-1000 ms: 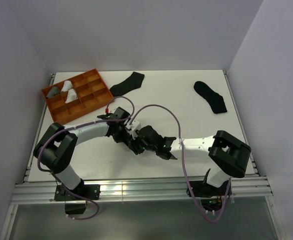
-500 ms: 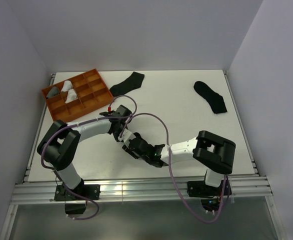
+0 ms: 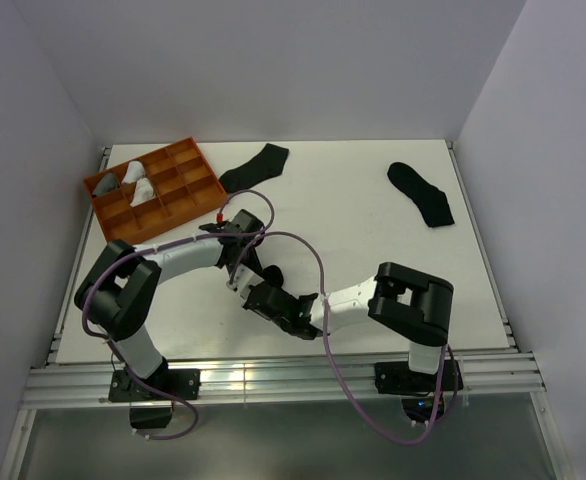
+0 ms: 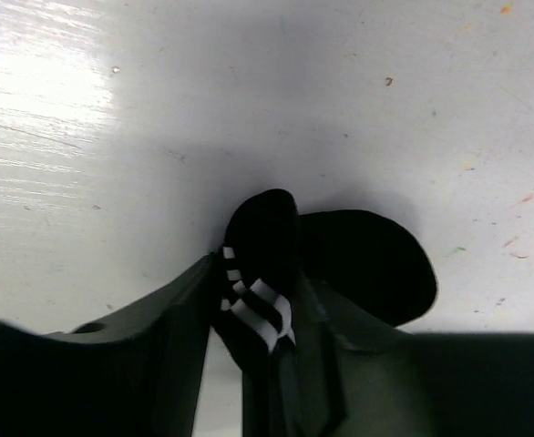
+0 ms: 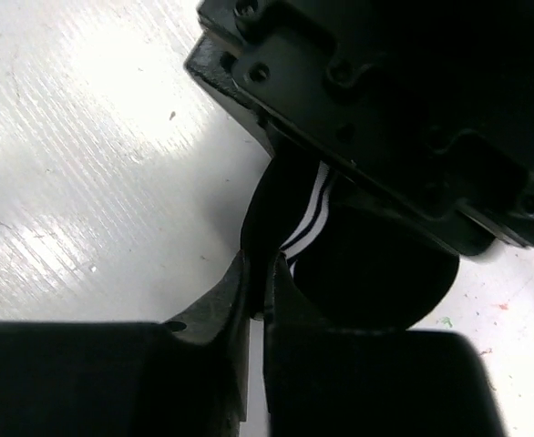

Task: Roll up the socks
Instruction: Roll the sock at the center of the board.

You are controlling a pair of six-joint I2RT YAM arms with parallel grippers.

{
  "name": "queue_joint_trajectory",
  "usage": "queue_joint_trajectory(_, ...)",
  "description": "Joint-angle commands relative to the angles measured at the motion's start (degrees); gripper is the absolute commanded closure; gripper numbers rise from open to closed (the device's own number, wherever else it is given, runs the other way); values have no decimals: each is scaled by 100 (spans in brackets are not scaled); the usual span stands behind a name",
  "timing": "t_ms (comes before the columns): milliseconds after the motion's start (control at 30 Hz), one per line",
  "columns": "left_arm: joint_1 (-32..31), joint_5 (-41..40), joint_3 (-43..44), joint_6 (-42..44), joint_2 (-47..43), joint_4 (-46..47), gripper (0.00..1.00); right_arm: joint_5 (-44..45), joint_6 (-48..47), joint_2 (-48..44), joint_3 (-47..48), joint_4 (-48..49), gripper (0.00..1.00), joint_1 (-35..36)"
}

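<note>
A black sock with white stripes is bunched on the table between both grippers; it also shows in the right wrist view and as a dark lump in the top view. My left gripper is partly open around its striped cuff. My right gripper is shut on a fold of the same sock, with the left gripper's body right above it. In the top view the left gripper and the right gripper meet at the front centre of the table.
Two loose black socks lie at the back, one at the back centre and one at the back right. An orange divided tray at the back left holds white and grey rolled socks.
My right gripper has moved down and turned. The left gripper has stayed nearly in place with the sock.
</note>
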Motion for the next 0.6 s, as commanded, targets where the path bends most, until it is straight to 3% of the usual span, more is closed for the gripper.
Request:
queue_joint_trajectory(0, -16, -8, -164, 92, -102, -87, 54, -317, 132, -35, 13, 96, 100, -39)
queue_joint_trajectory(300, 212, -289, -331, -92, -981, 185, 25, -2582, 835, -563, -304, 52, 100, -864)
queue_joint_trajectory(567, 660, -360, -919, -548, -1886, 747, 18, -4675, 1477, -398, -365, 297, 100, -1716)
